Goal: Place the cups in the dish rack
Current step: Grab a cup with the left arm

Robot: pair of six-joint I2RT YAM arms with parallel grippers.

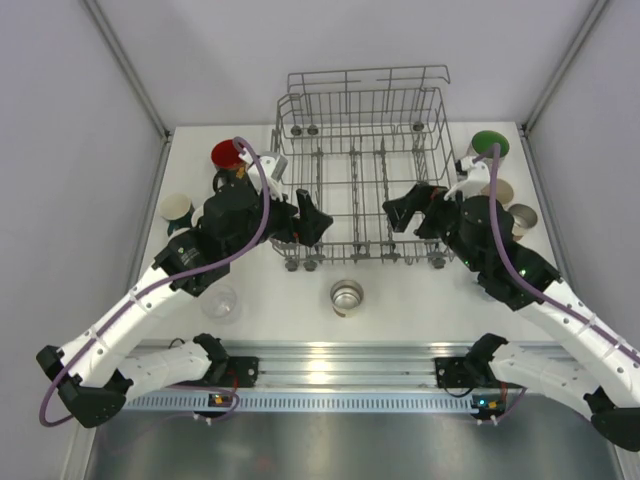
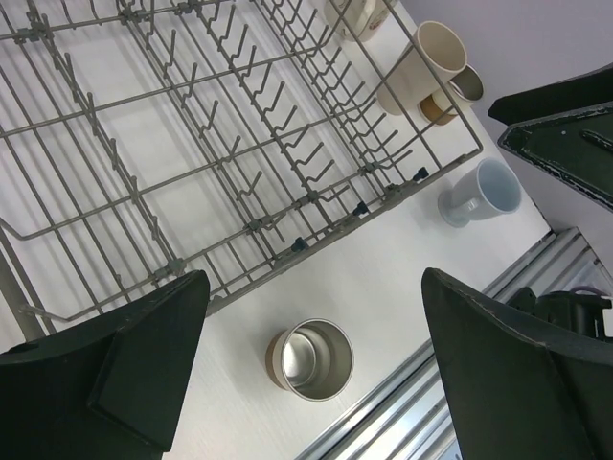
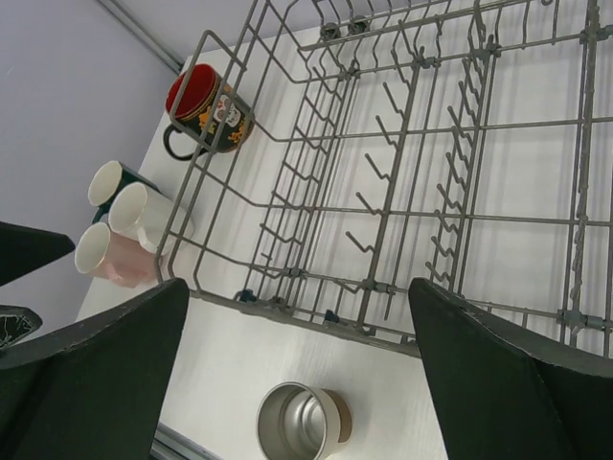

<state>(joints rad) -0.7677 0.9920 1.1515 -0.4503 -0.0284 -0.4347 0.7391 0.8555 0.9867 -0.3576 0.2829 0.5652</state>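
The dish rack (image 1: 360, 258), a grey wire basket with tines, stands at the table's far middle with nothing in it. A shiny steel cup (image 1: 347, 296) stands upright in front of it; the left wrist view shows this steel cup (image 2: 311, 359), and so does the right wrist view (image 3: 299, 422). My left gripper (image 1: 310, 222) hangs open over the rack's near left corner, and my right gripper (image 1: 405, 212) open over its near right part. Both wrist views, left gripper (image 2: 314, 287) and right gripper (image 3: 299, 287), show nothing between the fingers.
Left of the rack stand a black mug with a red inside (image 3: 206, 107), a dark green cup (image 3: 110, 182), a white cup (image 3: 144, 216) and a pink cup (image 3: 110, 259). A clear cup (image 1: 220, 303) stands near the front left. Right of the rack are a green cup (image 1: 490, 145), a cream cup (image 2: 431, 62) and a pale cup (image 2: 479, 196).
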